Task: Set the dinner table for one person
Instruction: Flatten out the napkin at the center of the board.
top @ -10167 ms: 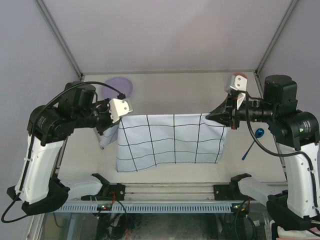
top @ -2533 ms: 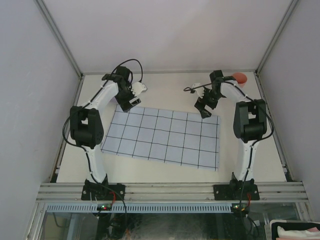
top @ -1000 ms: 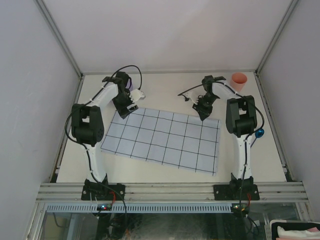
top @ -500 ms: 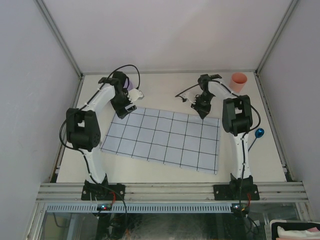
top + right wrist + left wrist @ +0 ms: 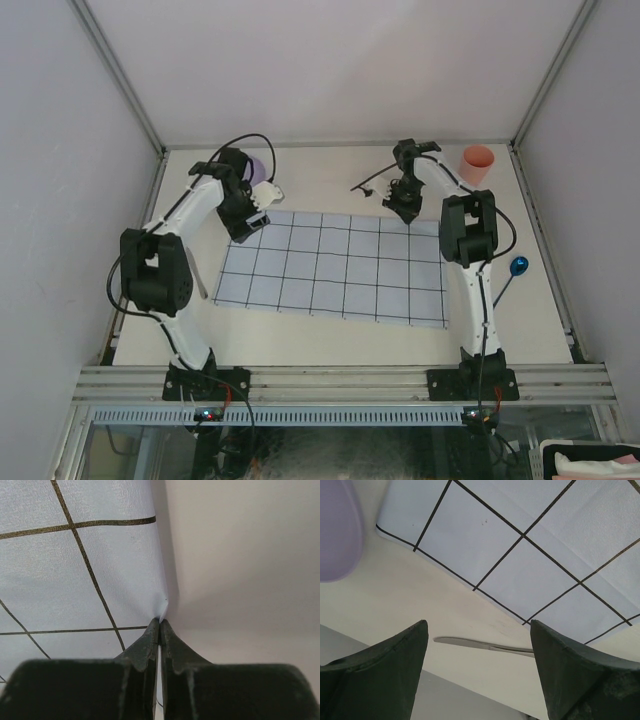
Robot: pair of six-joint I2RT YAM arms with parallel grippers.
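The cloth (image 5: 335, 265) is spread in the middle of the worktop (image 5: 330, 180). A plate (image 5: 262, 166) is placed behind its far left corner, a cup (image 5: 478, 160) at the far right. A spoon (image 5: 512, 275) is laid right of the cloth, a knife (image 5: 485, 646) just left.

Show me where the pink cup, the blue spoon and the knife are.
pink cup (image 5: 479, 162), top view, its middle.
blue spoon (image 5: 519, 266), top view, its bowl.
knife (image 5: 485, 645), left wrist view, middle of its length.

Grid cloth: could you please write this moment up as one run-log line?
cloth: flat on dinner table | right gripper: shut on cloth's far edge | left gripper: open, holding nothing
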